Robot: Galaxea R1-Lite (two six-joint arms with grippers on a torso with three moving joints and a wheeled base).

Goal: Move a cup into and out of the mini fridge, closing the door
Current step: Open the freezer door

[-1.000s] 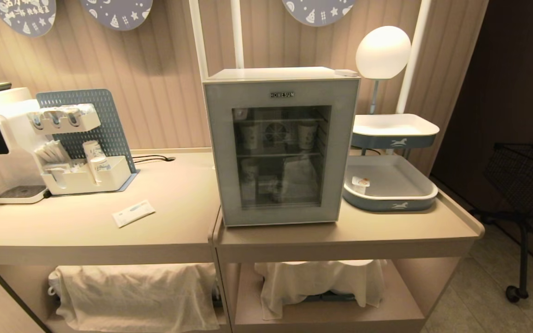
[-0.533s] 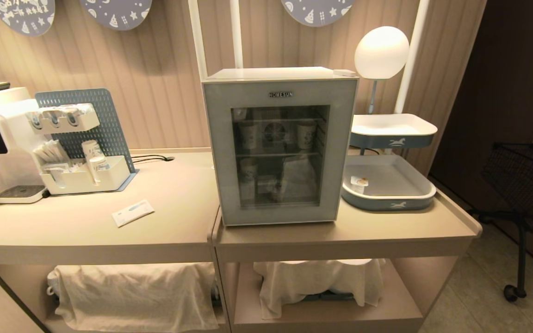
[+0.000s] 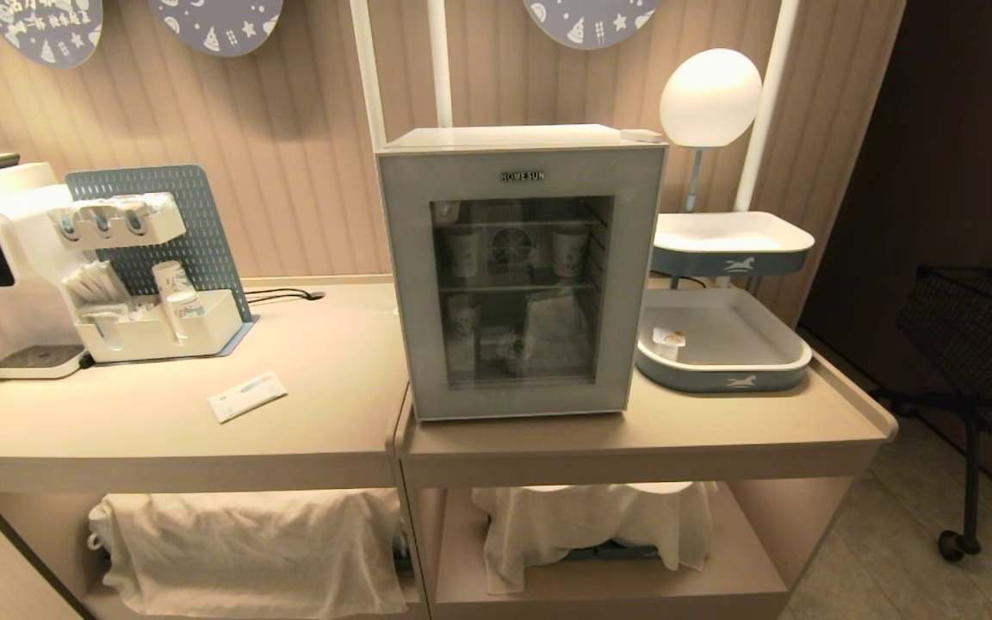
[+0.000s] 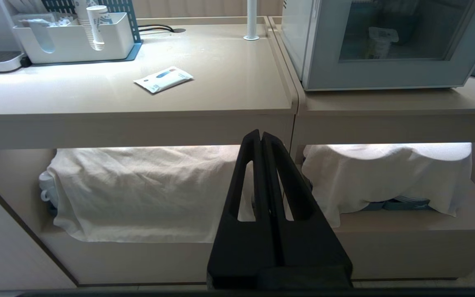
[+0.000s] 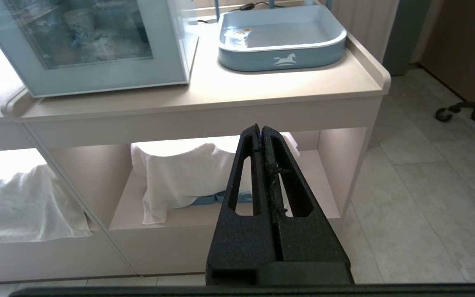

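The left gripper [image 4: 261, 138] is hanging low in front of the counter with its two black fingers pressed together, holding nothing and touching nothing; behind it one white cloth [image 4: 138, 189] is draping over the lower shelf. The right gripper [image 5: 261, 131] is doing the same further right, fingers pressed together and empty, pointing at a second white cloth [image 5: 179, 173] on the neighbouring lower shelf. Neither arm is showing in the head view. Up on the counter [image 3: 315, 430] the mini fridge [image 3: 520, 271] is standing upright with the door [image 3: 410, 284] sitting closed, and through the glass at least three patterned paper cups are showing on the wire shelves, though the dim interior is making an exact count hard. Just right of the fridge, two blue-and-white trays are stacking on a stand; the lower tray [image 3: 724, 375] is holding one small white pot [image 3: 670, 340] with an orange mark on its lid, near the corner closest to the fridge. The cup itself is not clearly distinguishable. One flat white packet [image 3: 247, 396] is lying on the left counter, near an organiser [image 3: 160, 331] holding more paper cups.
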